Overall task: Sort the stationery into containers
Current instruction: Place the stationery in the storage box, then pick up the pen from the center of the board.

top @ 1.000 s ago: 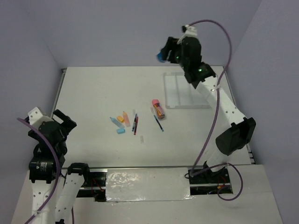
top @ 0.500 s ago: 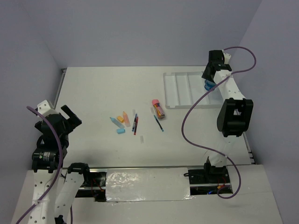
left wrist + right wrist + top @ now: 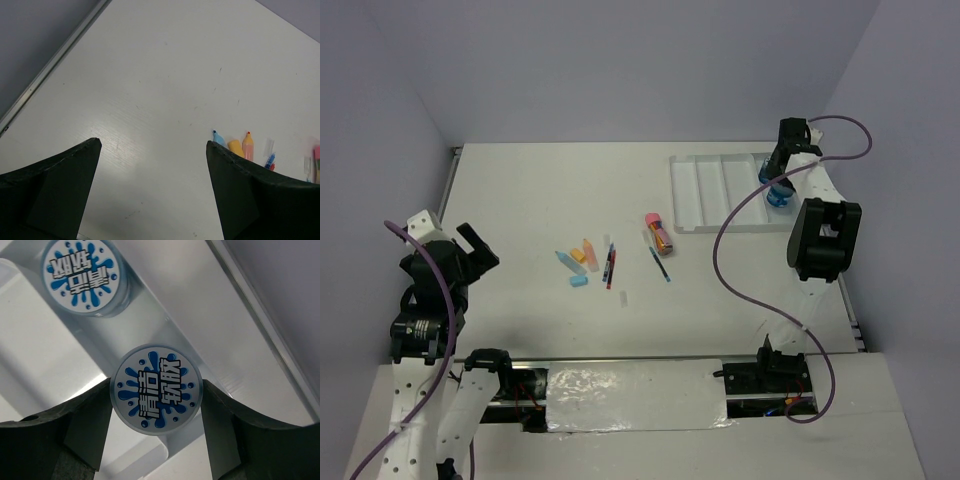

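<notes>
My right gripper [image 3: 156, 405] is shut on a round blue patterned-top roll [image 3: 156, 392] and holds it over the right-hand compartment of the white tray [image 3: 40, 360]. A second roll [image 3: 82, 277] lies in that compartment just beyond. In the top view the right gripper [image 3: 775, 183] is at the tray's [image 3: 705, 195] right end. Loose stationery lies mid-table: a light-blue marker [image 3: 565, 261], orange markers [image 3: 588, 252], red and blue pens [image 3: 610, 263], a blue pen [image 3: 660, 265] and pink-capped markers [image 3: 658, 232]. My left gripper [image 3: 470, 245] is open and empty, left of them.
A light-blue eraser [image 3: 578, 281] and a small clear piece [image 3: 624, 297] lie near the pens. The left wrist view shows the light-blue marker [image 3: 218, 138] and orange markers [image 3: 247, 146] ahead to the right. The table's left rail [image 3: 50, 65] runs beside the left arm.
My right arm has swung from high at the back down to the tray's right compartment, still holding the roll. The left gripper has shifted slightly.
</notes>
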Available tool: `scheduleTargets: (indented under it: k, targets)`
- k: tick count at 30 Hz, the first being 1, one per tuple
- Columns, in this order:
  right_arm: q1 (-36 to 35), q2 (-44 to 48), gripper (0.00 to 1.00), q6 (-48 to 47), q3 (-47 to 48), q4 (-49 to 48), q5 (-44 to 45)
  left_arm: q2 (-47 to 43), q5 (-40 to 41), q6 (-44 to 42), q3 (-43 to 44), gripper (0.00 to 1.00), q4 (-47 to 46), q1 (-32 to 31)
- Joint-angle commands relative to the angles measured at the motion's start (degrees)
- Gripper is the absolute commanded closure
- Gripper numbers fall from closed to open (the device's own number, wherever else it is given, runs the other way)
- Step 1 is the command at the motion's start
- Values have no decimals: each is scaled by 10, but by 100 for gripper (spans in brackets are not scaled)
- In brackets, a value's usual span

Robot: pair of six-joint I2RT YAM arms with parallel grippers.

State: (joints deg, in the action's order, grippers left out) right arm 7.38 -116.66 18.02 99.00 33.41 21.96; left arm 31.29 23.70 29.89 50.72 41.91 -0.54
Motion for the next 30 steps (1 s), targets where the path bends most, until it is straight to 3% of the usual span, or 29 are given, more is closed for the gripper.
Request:
scheduleTargets:
  k: [1,6,12,14,15,16,23,25,27,30]
  targets:
    - [6,-4,82,-18,39,-45,-5,-4,-12,-16,0,1,-29,-3]
    - [7,-29,75,-18,65,-37,-28,-3,-14,-17,-1,1,-30,-5]
    - [8,-26,34,-15,64,-40,-39,-2,-16,-18,0,1,-30,-9]
    - [8,-23,11,-16,70,-32,-38,-2,-16,-18,-1,1,-30,-10]
    - [8,-22,10,-16,70,-28,-38,-2,-15,-18,0,1,-30,-10]
    - [8,-18,0,-15,68,-27,-40,-3,-14,-17,0,1,-30,-10]
    - [6,6,0,-11,74,-3,-52,2,-9,-14,0,1,-27,-12]
    - [-9,33,0,-20,66,-3,-97,6,-9,-14,-1,1,-28,-13]
    - [-31,62,0,-44,38,-16,-166,10,-9,-13,-3,1,-30,-13]
    - [-124,116,0,-82,-5,-8,-176,25,-6,-12,0,1,-25,-13]
